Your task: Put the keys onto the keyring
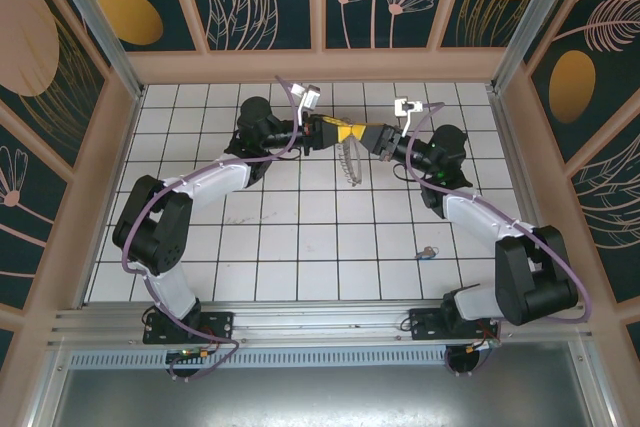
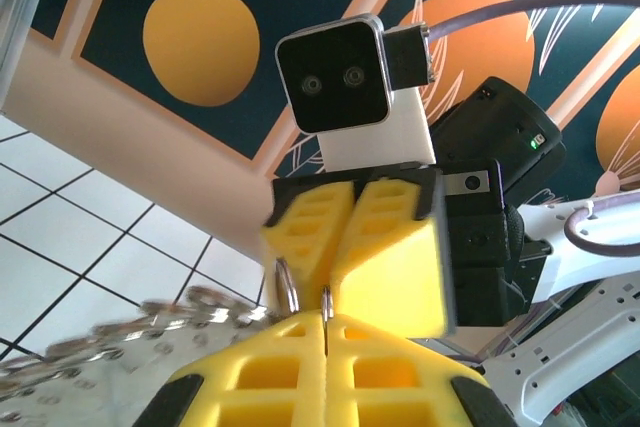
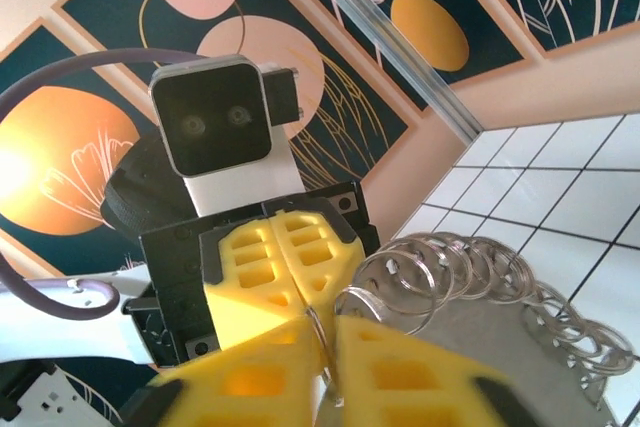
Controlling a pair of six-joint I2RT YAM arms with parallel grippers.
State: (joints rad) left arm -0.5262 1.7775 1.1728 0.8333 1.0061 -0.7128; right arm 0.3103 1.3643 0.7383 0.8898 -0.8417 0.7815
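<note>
At twelve o'clock I am holding the keyring aloft, left gripper and right gripper both pinching it; keys are lying unthreaded at four o'clock.

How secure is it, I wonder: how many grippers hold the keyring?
2. The left gripper and the right gripper meet tip to tip, both shut on the keyring dangling below them.

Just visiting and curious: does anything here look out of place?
The keys lie alone on the tiles near the right arm, far from the keyring, which the left tool and right tool both pinch in mid-air.
</note>
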